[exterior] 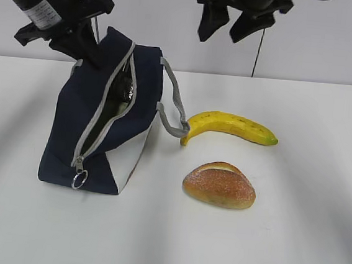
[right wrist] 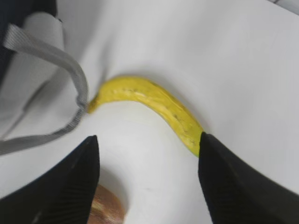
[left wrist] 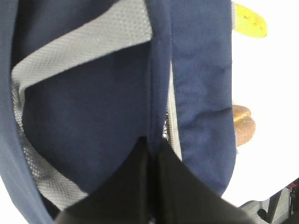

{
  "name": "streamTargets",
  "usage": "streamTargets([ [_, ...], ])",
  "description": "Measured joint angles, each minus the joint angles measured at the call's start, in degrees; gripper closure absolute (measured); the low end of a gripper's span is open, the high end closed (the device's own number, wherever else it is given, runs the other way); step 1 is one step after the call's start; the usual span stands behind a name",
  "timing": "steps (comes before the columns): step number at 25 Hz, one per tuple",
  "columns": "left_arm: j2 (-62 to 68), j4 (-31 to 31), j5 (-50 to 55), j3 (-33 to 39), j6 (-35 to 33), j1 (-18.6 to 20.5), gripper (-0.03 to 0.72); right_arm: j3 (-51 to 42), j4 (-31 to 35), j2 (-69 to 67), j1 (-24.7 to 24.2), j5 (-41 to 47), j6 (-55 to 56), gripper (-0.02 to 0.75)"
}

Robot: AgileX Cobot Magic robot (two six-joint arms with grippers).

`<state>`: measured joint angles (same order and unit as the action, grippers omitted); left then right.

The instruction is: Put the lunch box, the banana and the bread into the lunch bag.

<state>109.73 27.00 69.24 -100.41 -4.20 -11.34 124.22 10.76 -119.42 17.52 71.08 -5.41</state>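
The white table [exterior: 290, 243] carries everything, and the largest thing on it is the navy lunch bag [exterior: 76, 135], standing tilted at the left with its zipper undone and its mouth gaping toward the upper right; a grey handle loop hangs off its right side, almost touching the banana's stem end. The left pincer [left wrist: 152, 154] is pressed together on a fold of the bag's blue fabric at the top rim, holding the mouth up and open. Something dark and glinting sits inside the opening, but whether that is the lunch box cannot be told; the lunch box shows nowhere on the table, so it is probably already inside. The banana [exterior: 229, 128] lies on the table just right of the bag, curved, its greenish tip pointing right. The bread [exterior: 219, 185] sits in front of the banana, near it but apart, also on the table. The right pincer [right wrist: 147, 179] hangs above these two with its jaws well apart and nothing between them; in the wrist view the banana lies just beyond the open jaws and the bread peeks out under the left jaw. So, by my reading, at most one of three items is packed: the banana and the bread are both left to go, and the banana looks like the next one to be picked up.
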Motion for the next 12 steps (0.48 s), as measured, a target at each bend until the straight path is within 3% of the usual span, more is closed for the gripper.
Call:
streamTargets([
  [8, 0.04, -0.06, 0.06, 0.0, 0.0, 0.0, 0.688, -8.89, -14.79, 3.98, -0.56, 0.22, -7.41, 0.248],
  [12, 0.04, -0.06, 0.06, 0.0, 0.0, 0.0, 0.688, -14.69, -19.16, 3.26, -0.56, 0.22, -13.83, 0.249],
])
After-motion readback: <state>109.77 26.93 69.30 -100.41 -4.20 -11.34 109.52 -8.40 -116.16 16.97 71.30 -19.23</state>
